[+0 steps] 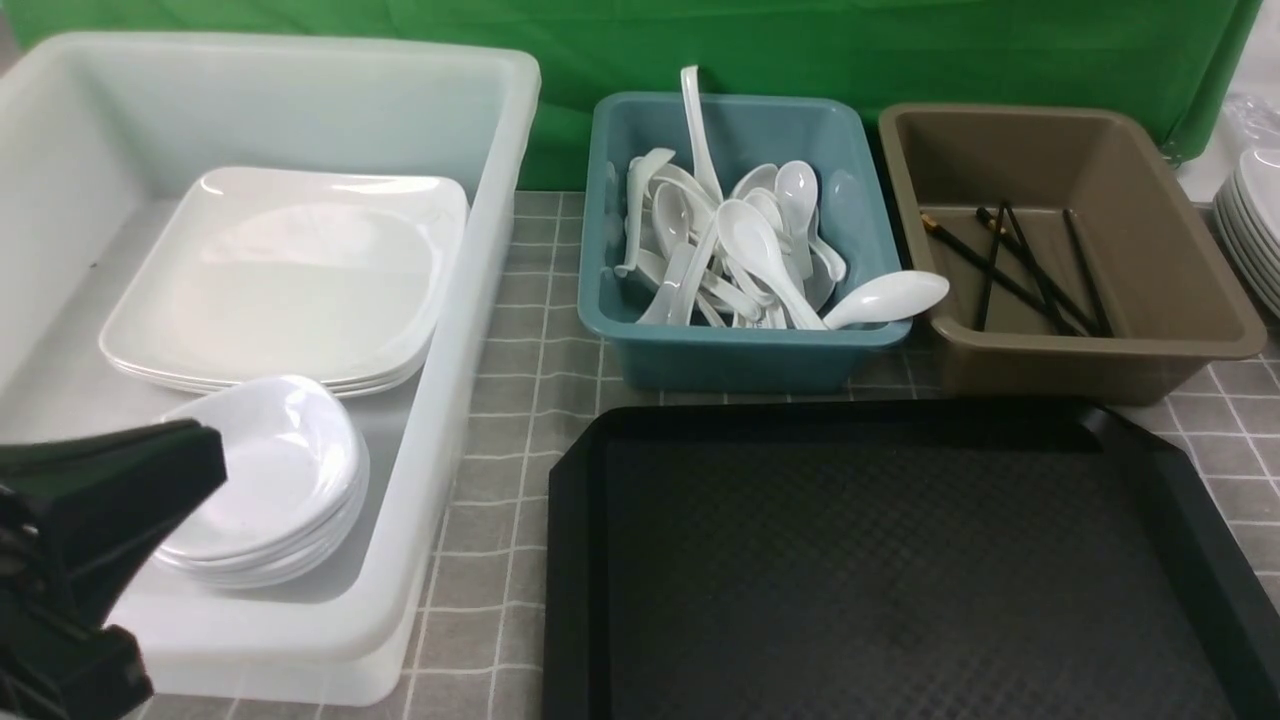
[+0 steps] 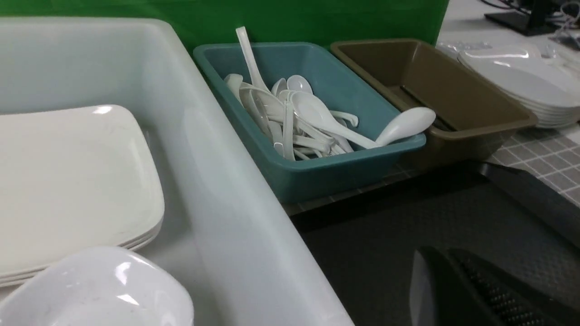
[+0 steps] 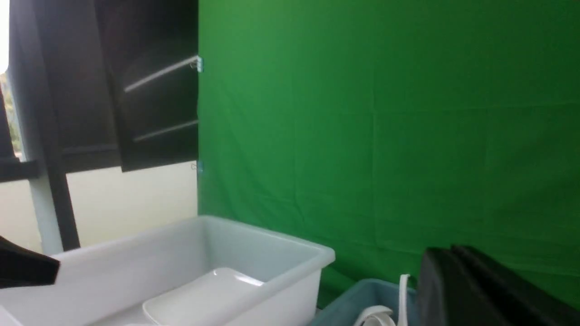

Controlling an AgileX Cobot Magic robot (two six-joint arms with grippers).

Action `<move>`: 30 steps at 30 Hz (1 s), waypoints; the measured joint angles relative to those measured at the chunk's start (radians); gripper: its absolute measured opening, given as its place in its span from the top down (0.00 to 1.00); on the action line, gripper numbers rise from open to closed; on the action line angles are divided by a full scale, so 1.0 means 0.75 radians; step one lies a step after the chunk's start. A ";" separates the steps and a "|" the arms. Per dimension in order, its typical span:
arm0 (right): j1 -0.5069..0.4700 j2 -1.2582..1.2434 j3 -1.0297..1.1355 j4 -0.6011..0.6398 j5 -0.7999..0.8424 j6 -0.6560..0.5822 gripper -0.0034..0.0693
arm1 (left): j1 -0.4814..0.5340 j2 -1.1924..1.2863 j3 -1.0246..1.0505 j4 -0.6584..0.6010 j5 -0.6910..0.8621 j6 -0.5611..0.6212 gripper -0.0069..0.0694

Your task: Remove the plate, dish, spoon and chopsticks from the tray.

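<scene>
Your tray [image 1: 900, 560] sits at the near edge of the tabletop [image 1: 520, 330], right of centre, with nothing on its textured surface. The plate [image 1: 290, 280] tops a stack inside the white tub [image 1: 450, 420] toward the left edge; a stack of small white dishes [image 1: 280, 490] sits just in front of it in the same tub. One spoon [image 1: 885, 297] hangs its bowl over the near right rim of the teal tub [image 1: 740, 350], which is packed with more spoons. The chopsticks [image 1: 1020, 265] lie crossed on the floor of the brown tub [image 1: 1100, 340]. More white plates [image 1: 1255, 230] are stacked at the right edge. Your left end effector [image 1: 195, 460] hangs over the near end of the white tub, fingers pressed together, holding nothing. Your right end effector [image 3: 457, 280] shows only in its wrist view, also pressed together and empty, pointing at the green backdrop [image 3: 385, 136].
</scene>
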 joint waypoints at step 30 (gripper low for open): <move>0.000 -0.095 0.065 0.000 -0.027 0.028 0.79 | 0.000 -0.005 0.085 0.011 -0.165 0.000 0.90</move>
